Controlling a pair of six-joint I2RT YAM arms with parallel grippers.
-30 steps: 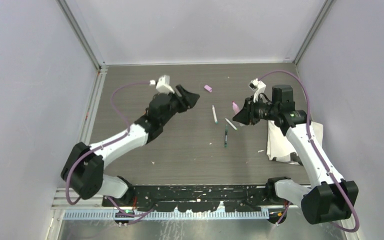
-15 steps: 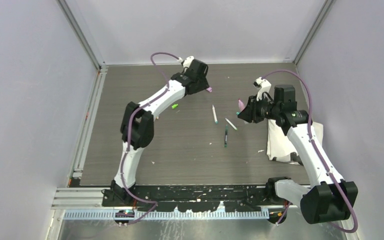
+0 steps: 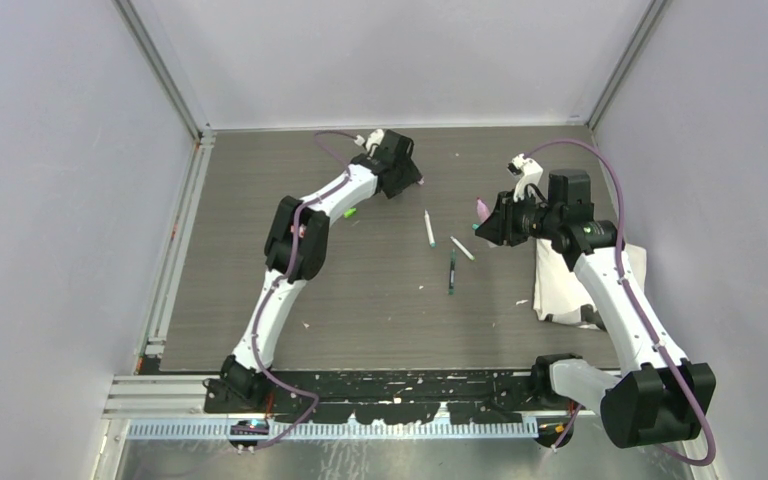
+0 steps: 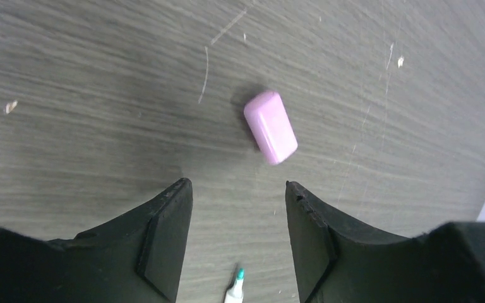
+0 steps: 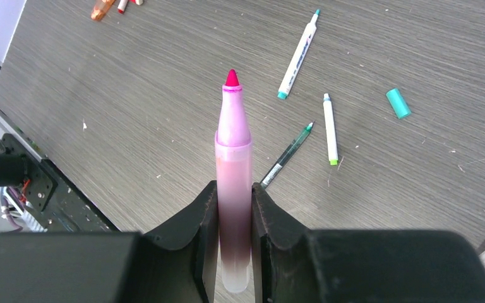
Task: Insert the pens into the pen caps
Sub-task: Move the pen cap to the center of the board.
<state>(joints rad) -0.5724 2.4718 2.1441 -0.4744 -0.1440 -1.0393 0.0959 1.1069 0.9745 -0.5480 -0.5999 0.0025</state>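
Pink cap [image 4: 270, 126] is lying on its side on the grey table [image 3: 360, 290], far half. I'm hovering my L gripper [image 4: 239, 189] just short of it w/ jaws spread apart and nothing btwn them. In the L wrist view the cap is sitting at 1 o'clock from that gap, just past the fingertips [image 4: 170, 208] and touching neither. Seen from above, I'm reaching out to approx 12 o'clock of the table, and the cap is peeking out at 4 o'clock of the gripper.

My R gripper [image 5: 233, 189] is clenching the pink pen [image 5: 232, 126] across its barrel. The red tip is pointing up and the pen is hanging clear of the table. From above, this gripper is sitting at the 3 o'clock side and facing 9 o'clock.

Three more pens are lying flat btwn my arms:
- white pen w/ teal ends [image 3: 429, 228]
- white pen w/ green end [image 3: 462, 248], at its 4 o'clock
- dark green pen [image 3: 452, 271], at 6 o'clock of the first one

Teal cap [image 5: 398, 103] is lying at 3 o'clock of these in the R wrist view. Small bright green cap [image 3: 349, 212] is lying beside my L forearm. White cloth [image 3: 560, 285] is lying under my R arm.
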